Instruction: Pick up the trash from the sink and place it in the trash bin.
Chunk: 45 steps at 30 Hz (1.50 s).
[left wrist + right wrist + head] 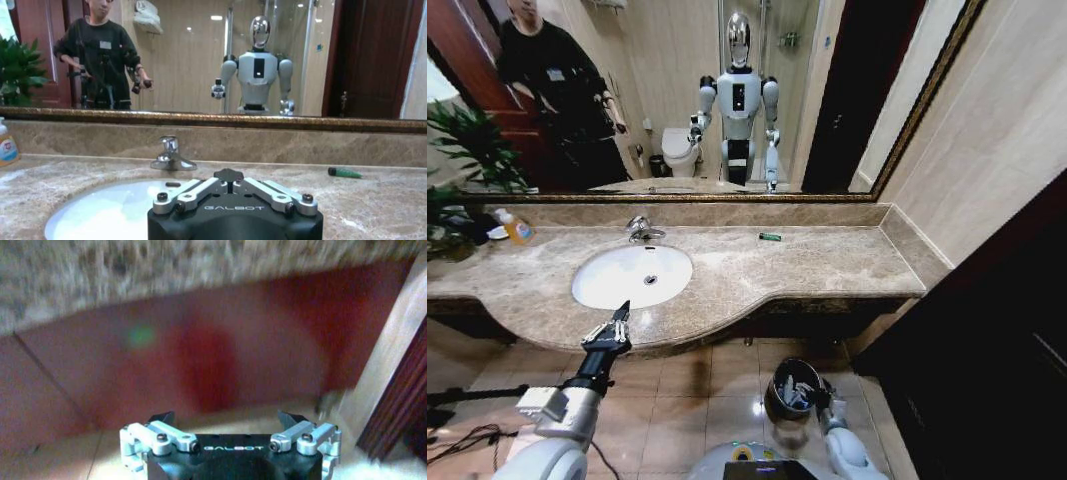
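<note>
Apparently my left gripper (620, 318) hung clenched and empty at the sink's (592, 295) near rim, the green scrap (770, 237) lying lengthwise well beyond, rightward.

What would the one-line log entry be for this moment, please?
left gripper: shut, above counter edge by sink | right gripper: open, low, beside trash bin | bin holds white scraps | green piece on counter
</note>
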### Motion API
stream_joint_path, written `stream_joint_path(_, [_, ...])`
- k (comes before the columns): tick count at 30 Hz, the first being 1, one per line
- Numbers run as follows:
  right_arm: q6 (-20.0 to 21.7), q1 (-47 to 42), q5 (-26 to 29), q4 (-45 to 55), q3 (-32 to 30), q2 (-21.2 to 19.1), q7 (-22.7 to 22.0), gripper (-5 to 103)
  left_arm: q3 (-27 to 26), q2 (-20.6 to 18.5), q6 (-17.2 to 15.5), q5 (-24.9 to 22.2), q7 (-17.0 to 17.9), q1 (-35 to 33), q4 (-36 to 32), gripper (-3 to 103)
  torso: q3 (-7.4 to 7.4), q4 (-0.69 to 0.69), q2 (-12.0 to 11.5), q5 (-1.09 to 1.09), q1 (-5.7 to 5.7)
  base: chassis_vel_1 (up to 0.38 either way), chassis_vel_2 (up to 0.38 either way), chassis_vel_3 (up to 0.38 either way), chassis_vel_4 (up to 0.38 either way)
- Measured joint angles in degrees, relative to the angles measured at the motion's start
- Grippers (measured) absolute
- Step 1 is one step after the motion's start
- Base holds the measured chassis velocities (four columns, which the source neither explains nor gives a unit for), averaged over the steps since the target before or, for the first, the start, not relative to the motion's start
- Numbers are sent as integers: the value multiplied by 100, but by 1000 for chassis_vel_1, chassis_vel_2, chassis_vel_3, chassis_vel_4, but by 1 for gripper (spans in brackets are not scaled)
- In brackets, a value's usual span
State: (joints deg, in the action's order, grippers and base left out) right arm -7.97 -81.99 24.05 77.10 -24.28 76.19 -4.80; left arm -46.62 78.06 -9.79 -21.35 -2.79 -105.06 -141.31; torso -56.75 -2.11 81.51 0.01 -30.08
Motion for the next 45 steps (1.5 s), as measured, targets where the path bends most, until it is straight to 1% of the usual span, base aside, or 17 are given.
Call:
stream_joint_path(6, [-189, -194, -16, 575, -67, -210, -131, 100, 0, 0, 0, 0, 0, 0, 0, 0, 0, 0, 0, 0, 0, 0, 0, 0, 0])
stream_joint_path(7, [-193, -292, 27, 883, -100, -290, -158, 100, 0, 0, 0, 0, 0, 0, 0, 0, 0, 0, 0, 0, 0, 0, 0, 0, 0])
stream_joint_path(8, [-166, -612, 200, 1780, -172, -446, -249, 100, 0, 0, 0, 0, 0, 0, 0, 0, 0, 0, 0, 1, 0, 0, 0, 0, 0])
stream_joint_path(10, [-111, -905, 302, 2483, -212, -511, -293, 100, 0, 0, 0, 0, 0, 0, 0, 0, 0, 0, 0, -2, 0, 0, 0, 0, 0])
stream_joint_path(11, [-111, -905, 302, 2483, -212, -511, -293, 100, 0, 0, 0, 0, 0, 0, 0, 0, 0, 0, 0, -2, 0, 0, 0, 0, 0])
stream_joint_path(15, [52, -1182, 367, 3604, -248, -535, -492, 100, 0, 0, 0, 0, 0, 0, 0, 0, 0, 0, 0, -1, 0, 0, 0, 0, 0])
stream_joint_path(20, [314, -972, 365, 4111, -246, -630, -612, 100, 0, 0, 0, 0, 0, 0, 0, 0, 0, 0, 0, -1, 0, 0, 0, 0, 0])
stream_joint_path(22, [547, -700, 368, 4238, -245, -726, -613, 100, 0, 0, 0, 0, 0, 0, 0, 0, 0, 0, 0, -1, -1, 0, 0, 0, 0])
stream_joint_path(25, [765, -411, 366, 4247, -247, -823, -520, 100, 0, 0, 0, 0, 0, 0, 0, 0, 0, -1, 0, 0, -1, 0, 0, 0, 0])
stream_joint_path(28, [1236, 152, 459, 4045, -196, -1044, -89, 100, 0, 0, 0, 0, 0, 0, 0, 0, 0, 0, 0, 0, -1, 0, 0, 0, 0])
stream_joint_path(29, [1236, 152, 459, 4045, -196, -1044, -89, 100, 0, 0, 0, 0, 0, 0, 0, 0, 0, 0, 0, 0, -1, 0, 0, 0, 0])
stream_joint_path(32, [1448, 820, 553, 3510, -90, -1193, 381, 100, 0, 0, 0, 0, 0, 0, 0, 0, 0, 0, 0, -1, -1, 0, 0, 0, 0])
stream_joint_path(33, [1448, 820, 553, 3510, -90, -1193, 381, 100, 0, 0, 0, 0, 0, 0, 0, 0, 0, 0, 0, -1, -1, 0, 0, 0, 0])
stream_joint_path(35, [1609, 1487, 677, 2913, 36, -1276, 664, 100, 0, 0, 0, 0, 0, 0, 0, 0, -1, -1, 0, 0, -2, 0, 0, 0, 0])
stream_joint_path(36, [1609, 1487, 677, 2913, 36, -1276, 664, 100, 0, 0, 0, 0, 0, 0, 0, 0, -1, -1, 0, 0, -2, 0, 0, 0, 0])
stream_joint_path(39, [1903, 2298, 990, 2194, 294, -1451, 892, 100, 0, 0, 0, 0, 0, 0, 0, 0, -1, -1, -1, 0, -2, 0, 0, 0, 0])
stream_joint_path(45, [2225, 3080, 1330, 1626, 758, -1657, 1177, 100, 0, -1, 0, 0, 0, 0, 0, 0, -1, 0, 0, 1, -1, 0, 0, 0, 0])
